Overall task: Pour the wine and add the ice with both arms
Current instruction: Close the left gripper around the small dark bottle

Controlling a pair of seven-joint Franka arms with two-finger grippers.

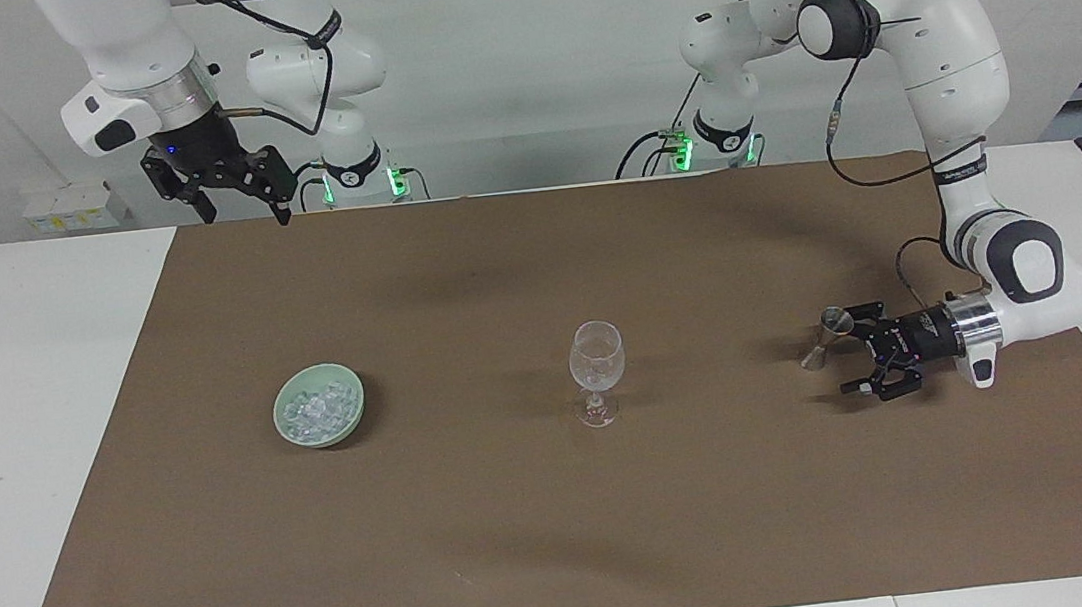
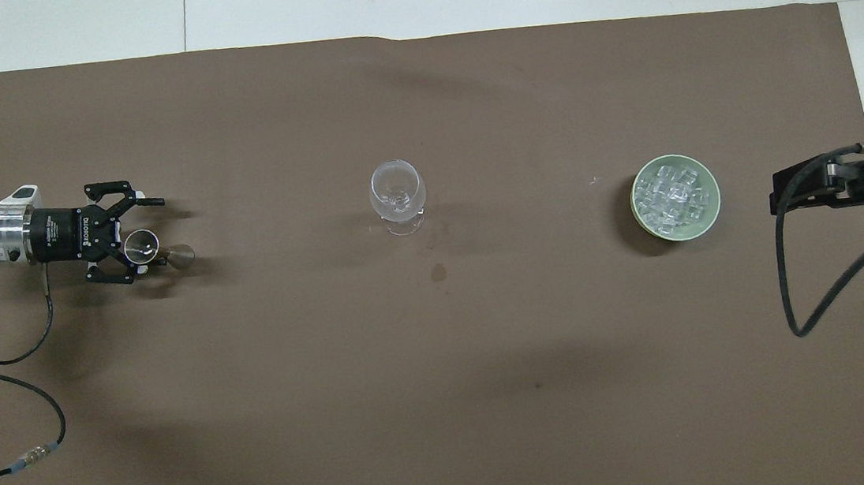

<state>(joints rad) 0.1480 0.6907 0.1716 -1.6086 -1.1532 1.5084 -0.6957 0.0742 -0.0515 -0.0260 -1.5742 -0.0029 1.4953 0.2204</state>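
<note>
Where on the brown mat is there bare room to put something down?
Bare mat lies between the green bowl and the wine glass, and between that glass and the jigger. It is crowded only at the jigger, where the left gripper stands open around it.

Only one bit of text could be spotted: white lettering was printed along the black body of the left gripper (image 2: 137, 240) in the overhead view, looking like "ROBOTIQ" but too small to be made out for sure. Nothing else readable was found, and the same marking in the facing view couldn't be read at all.
</note>
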